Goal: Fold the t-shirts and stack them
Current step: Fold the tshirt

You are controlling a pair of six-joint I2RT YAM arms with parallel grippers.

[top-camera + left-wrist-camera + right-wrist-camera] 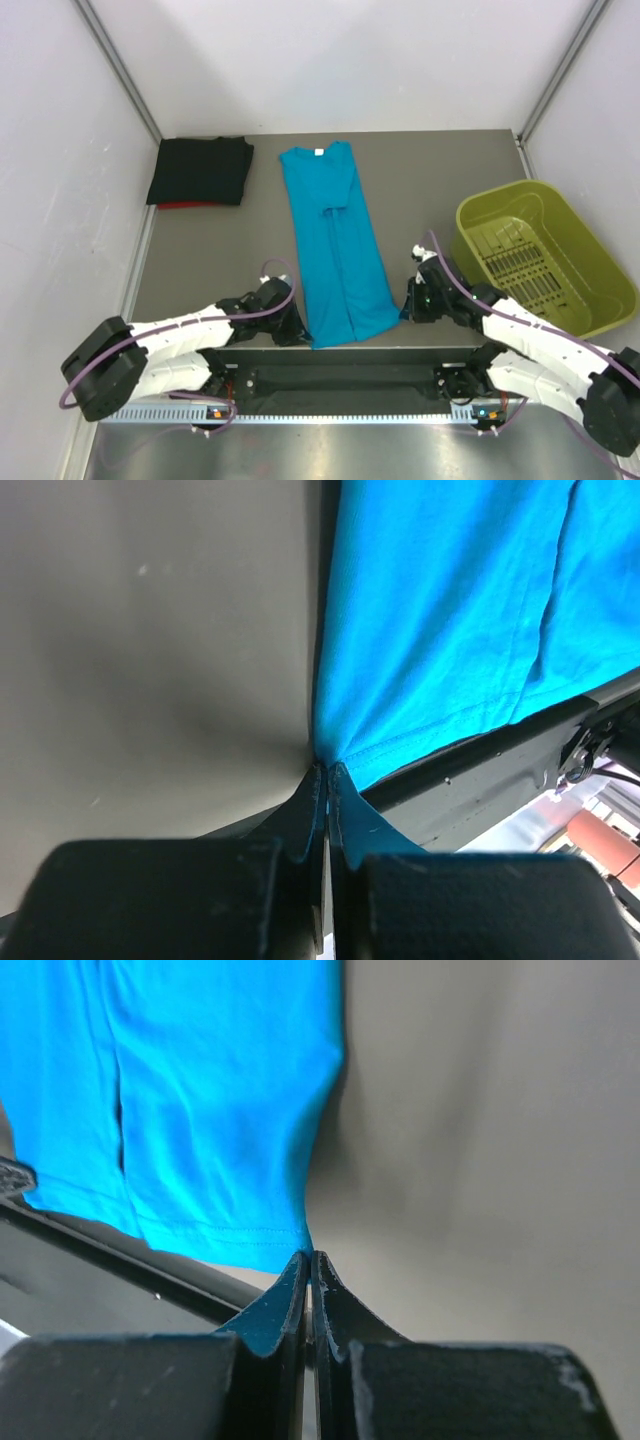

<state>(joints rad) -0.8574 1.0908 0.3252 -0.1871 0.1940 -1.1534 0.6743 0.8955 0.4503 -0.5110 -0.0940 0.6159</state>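
Hem corners pinched for the crosswise fold

The teal t-shirt [338, 240] lies mid-table as a long strip, collar far, hem at the near edge. The left gripper [303, 333] is clamped on its left hem corner, the right gripper [405, 306] on the right one. Next, both corners probably need lifting evenly and carrying toward the collar; the folded black t-shirt [200, 170], over a red t-shirt [185, 205], sits far left.

Of the red cloth t-shirt [188, 205] only a thin strip peeked from under the folded black cloth t-shirt [200, 170], the small white neck label [319, 152] on the bright teal-blue cloth t-shirt [335, 240] was too tiny to read, and that shirt's near hem corners vanished between the pressed-together fingers of the left gripper [325, 770] and right gripper [309, 1256].
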